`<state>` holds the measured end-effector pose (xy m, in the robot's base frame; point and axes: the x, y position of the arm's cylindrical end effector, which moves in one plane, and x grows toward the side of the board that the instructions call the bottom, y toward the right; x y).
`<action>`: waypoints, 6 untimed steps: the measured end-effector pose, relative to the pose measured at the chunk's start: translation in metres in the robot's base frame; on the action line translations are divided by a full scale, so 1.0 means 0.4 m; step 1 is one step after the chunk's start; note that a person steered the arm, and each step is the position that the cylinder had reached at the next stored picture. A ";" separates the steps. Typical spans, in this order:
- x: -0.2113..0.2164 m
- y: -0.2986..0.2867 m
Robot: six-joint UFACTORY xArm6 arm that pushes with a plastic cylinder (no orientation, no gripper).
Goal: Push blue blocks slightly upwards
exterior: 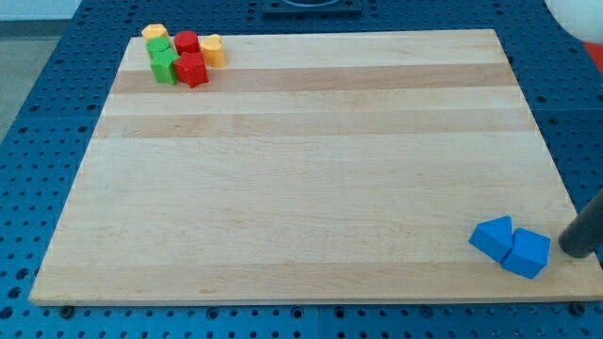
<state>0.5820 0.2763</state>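
Two blue blocks sit touching near the lower right corner of a pale wooden bench point(311, 169): a blue wedge-like block point(493, 237) on the view's left and a blue cube-like block point(527, 253) just to its right and slightly lower. My tip point(571, 252), the end of a dark rod entering from the view's right edge, stands just beside the cube-like block on its right, with a thin strip of wood showing between them. There are no jaws on this arm, only the rod, and it holds nothing.

Six more blocks crowd the far upper left corner, well apart from the blue pair: two yellow, two green, two red. A yellow block point(154, 33) sits at the back left, another yellow block point(213, 50) at the cluster's right. A green block point(159, 47) stands behind a green star-like block point(166, 68). A red round-topped block point(187, 42) stands behind a red star-like block point(192, 70). They overlap, so their exact shapes are hard to make out. The rod's upper length is cut off by the frame.
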 end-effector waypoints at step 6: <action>0.046 -0.116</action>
<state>0.6005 0.2300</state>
